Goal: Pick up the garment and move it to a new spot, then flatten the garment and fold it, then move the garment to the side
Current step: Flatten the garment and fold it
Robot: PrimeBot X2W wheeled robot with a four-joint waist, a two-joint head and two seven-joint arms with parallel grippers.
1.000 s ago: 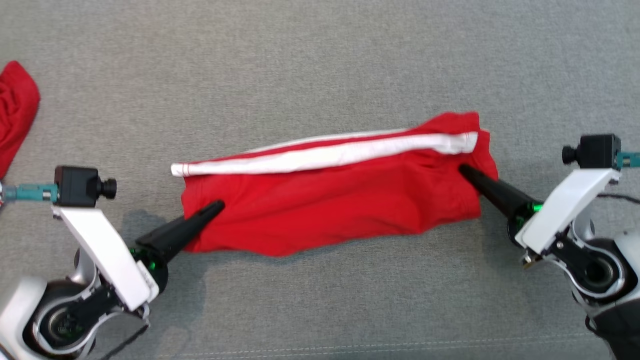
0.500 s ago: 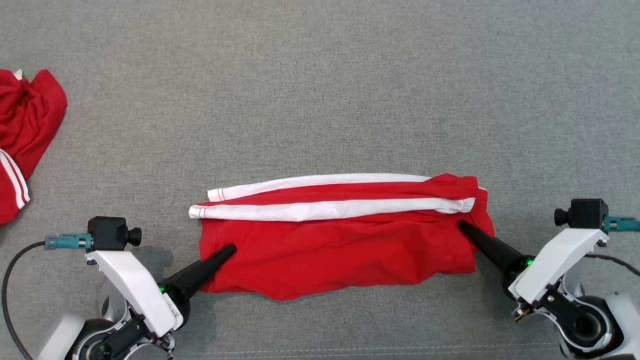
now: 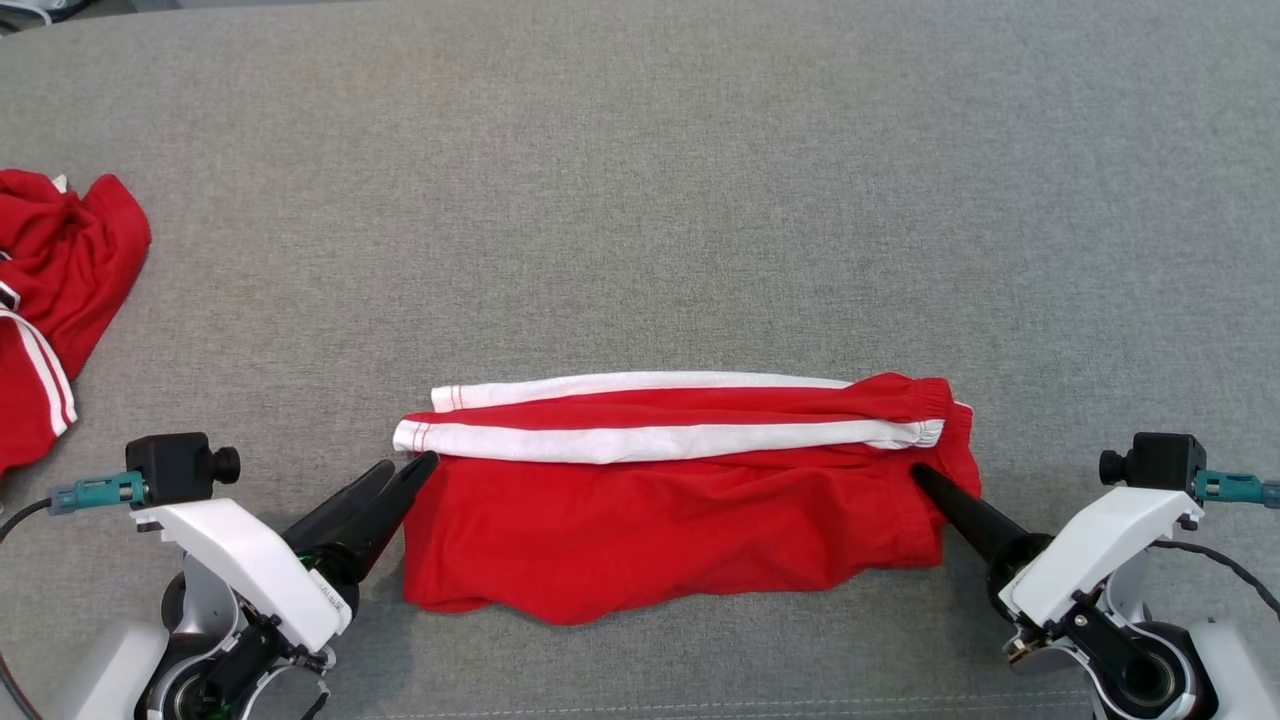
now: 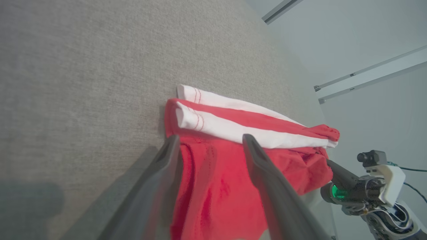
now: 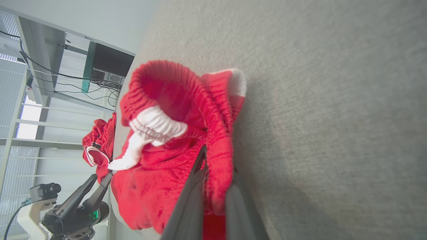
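Red white-striped shorts (image 3: 680, 520), folded lengthwise, lie on a grey surface (image 3: 640, 200). Soft, light and limp, they are best pinched at hem or waistband. At their left hem the left gripper (image 3: 408, 468) stands wide open, holding nothing; its fingers seem to straddle the edge. At their right end the right gripper (image 3: 925, 480) is pinched shut on the waistband.

Two red garments: folded shorts (image 3: 680, 530) and a crumpled heap (image 3: 60, 290). Two robot arms: left arm (image 3: 240, 570), right arm (image 3: 1090, 545). One grey worktop (image 3: 640, 200), two white stripes (image 3: 660, 440) on the shorts
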